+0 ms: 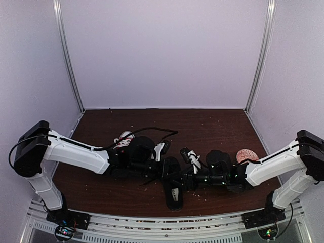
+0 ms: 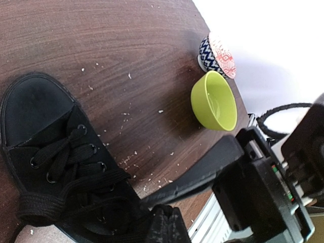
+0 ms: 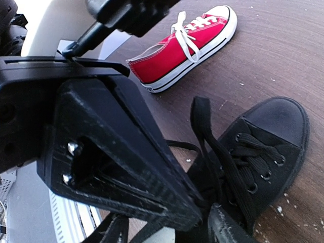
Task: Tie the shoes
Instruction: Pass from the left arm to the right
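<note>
- Left claw (image 2: 162, 223): jaws fully closed, its tip down on the laced throat of the black shoe (image 2: 35, 111). Whether a lace is pinched between them cannot be told.
- Red sneaker (image 3: 187, 45): lies on its sole on the table (image 2: 101, 40), at about 11 o'clock from the black shoe in the top view. It is partly under the left arm and clear of both claws.
- Black shoe: from above it lies at 5 o'clock from the left claw and 8 o'clock from the right claw, both claws close over it.
- Black lace (image 3: 201, 121): a loop stands up from the eyelets and runs down toward the right claw.
- Right claw (image 3: 202, 217): just above the black shoe's ankle opening; how wide it stands, and any hold on the lace, cannot be told.
- Green bowl (image 2: 215, 101) and patterned bowl (image 2: 215, 55): side by side, at 2 o'clock from the black shoe in the left wrist view.
</note>
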Motion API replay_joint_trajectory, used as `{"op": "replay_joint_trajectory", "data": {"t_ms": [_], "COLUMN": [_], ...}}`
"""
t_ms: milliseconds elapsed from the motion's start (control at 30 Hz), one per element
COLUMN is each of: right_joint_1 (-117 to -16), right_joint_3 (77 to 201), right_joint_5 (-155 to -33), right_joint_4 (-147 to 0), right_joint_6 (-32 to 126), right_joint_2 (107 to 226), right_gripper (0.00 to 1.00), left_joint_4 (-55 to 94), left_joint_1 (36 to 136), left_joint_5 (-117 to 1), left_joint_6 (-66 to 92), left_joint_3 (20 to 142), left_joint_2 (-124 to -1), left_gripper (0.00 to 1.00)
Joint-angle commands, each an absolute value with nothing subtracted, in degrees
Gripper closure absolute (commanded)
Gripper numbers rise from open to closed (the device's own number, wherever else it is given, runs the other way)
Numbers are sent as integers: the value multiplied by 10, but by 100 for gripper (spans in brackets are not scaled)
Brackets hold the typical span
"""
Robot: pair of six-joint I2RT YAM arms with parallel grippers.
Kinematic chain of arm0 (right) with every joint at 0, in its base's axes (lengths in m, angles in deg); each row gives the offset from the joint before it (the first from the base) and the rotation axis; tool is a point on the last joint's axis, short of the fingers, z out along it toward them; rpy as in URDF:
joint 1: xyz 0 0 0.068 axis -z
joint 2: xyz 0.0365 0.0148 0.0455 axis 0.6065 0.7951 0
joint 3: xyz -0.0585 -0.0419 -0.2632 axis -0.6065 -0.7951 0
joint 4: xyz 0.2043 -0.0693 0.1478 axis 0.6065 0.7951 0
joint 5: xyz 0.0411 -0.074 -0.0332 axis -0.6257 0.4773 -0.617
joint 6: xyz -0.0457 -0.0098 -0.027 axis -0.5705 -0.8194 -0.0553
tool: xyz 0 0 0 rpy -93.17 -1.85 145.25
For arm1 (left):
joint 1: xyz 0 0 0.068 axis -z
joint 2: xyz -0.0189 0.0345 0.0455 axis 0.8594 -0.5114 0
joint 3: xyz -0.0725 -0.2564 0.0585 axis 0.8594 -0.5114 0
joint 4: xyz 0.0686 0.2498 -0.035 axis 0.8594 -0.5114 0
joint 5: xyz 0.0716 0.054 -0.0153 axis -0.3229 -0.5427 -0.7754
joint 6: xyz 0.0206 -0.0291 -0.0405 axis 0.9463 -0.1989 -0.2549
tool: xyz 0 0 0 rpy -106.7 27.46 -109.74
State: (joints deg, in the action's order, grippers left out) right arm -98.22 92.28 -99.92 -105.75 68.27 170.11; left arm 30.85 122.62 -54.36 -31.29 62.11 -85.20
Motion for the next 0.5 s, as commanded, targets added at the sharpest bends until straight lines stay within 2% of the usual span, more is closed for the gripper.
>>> {"op": "replay_joint_trajectory", "data": {"t_ms": [0,167,467], "right_joint_1": [-988,-988,-989], "right_joint_3": [938,936,924], "right_joint_5": [-970,-924,-903], "right_joint_4": [-1091,-1091,-1105], "right_joint_6": [682,689,699], "right_joint_2": [1720,1728,1719], "right_gripper": [50,63,100], "left_joint_4": [326,327,325], "left_joint_1": [1223,1223,1223], "left_joint_5": [-533,-529,-525], "left_joint_6": [-318,-321,-321], "left_joint_3": [636,636,638], "left_joint_2": [-857,-857,-858], "left_gripper": [100,100,99]}}
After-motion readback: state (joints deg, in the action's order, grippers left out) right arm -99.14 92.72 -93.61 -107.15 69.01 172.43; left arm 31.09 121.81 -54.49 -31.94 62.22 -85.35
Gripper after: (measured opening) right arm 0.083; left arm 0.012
